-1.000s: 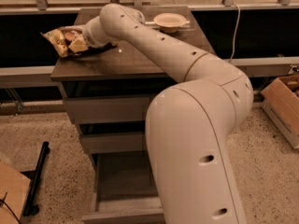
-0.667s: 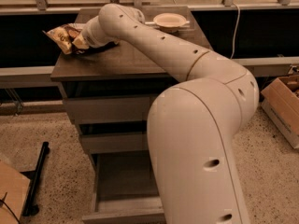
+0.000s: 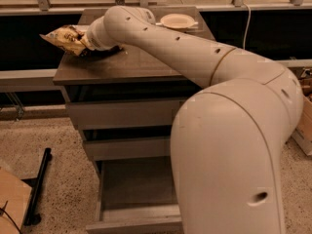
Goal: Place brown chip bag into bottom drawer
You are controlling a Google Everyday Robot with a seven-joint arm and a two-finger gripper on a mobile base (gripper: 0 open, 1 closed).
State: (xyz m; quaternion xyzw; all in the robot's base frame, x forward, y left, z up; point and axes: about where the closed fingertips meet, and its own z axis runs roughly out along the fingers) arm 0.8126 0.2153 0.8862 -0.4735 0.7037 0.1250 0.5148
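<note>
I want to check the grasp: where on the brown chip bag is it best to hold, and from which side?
Probably its right end, coming from the right: the brown chip bag juts past the left edge of the cabinet top, so that end lies over the surface, nearest the arm. The gripper is at that end.

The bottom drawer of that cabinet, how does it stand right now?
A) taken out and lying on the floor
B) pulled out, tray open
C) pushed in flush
B: the bottom drawer juts out in front of the cabinet with its tray showing, while the gripper is up at the left edge of the cabinet top, at the brown chip bag.
</note>
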